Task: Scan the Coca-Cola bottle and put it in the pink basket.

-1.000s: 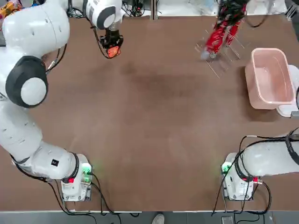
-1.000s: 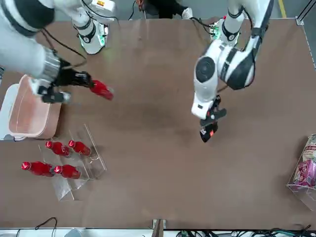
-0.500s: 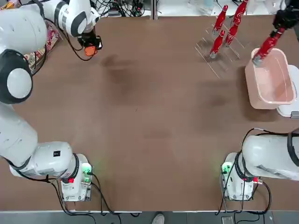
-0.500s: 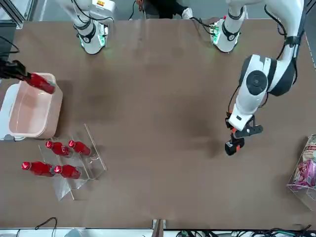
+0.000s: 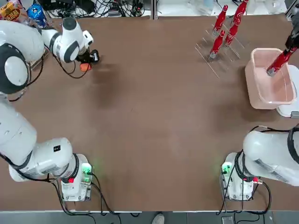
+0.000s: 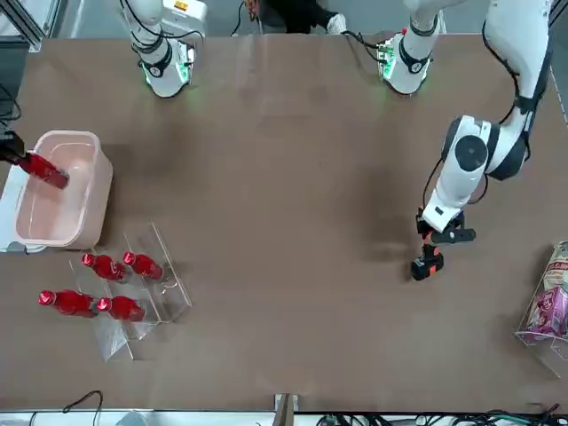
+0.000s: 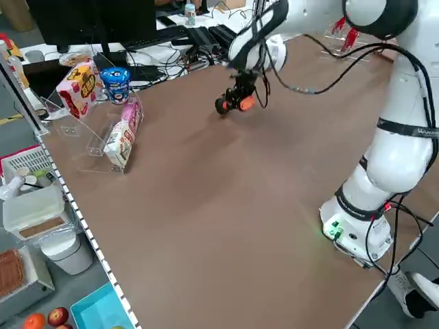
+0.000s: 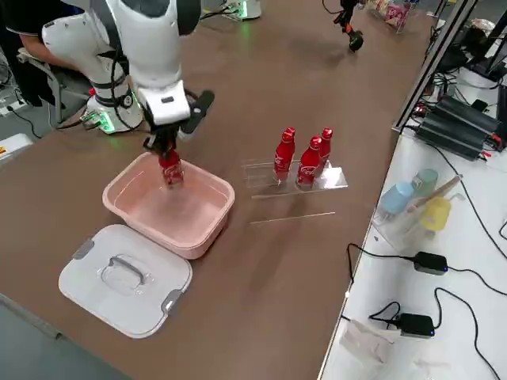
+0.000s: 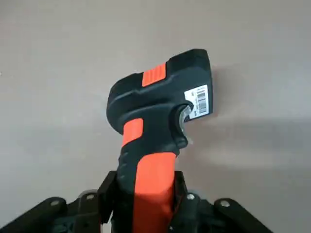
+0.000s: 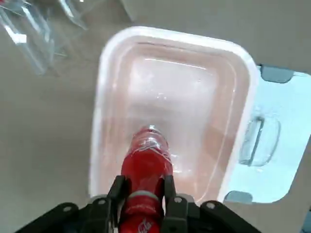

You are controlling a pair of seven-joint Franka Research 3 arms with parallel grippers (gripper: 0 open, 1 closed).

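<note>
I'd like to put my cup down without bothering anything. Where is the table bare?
The wide middle, between the scanner in the left gripper and the bottle rack, is bare. It is crowded around the pink basket, where the right gripper lowers a Coca-Cola bottle.

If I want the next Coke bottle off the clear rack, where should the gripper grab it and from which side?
Probably the neck end, coming from above. The four bottles lean tilted in the rack, caps up and bases low in it, so the upper part stands free while neighbours crowd the lower body. The right gripper already holds a bottle over the basket.
</note>
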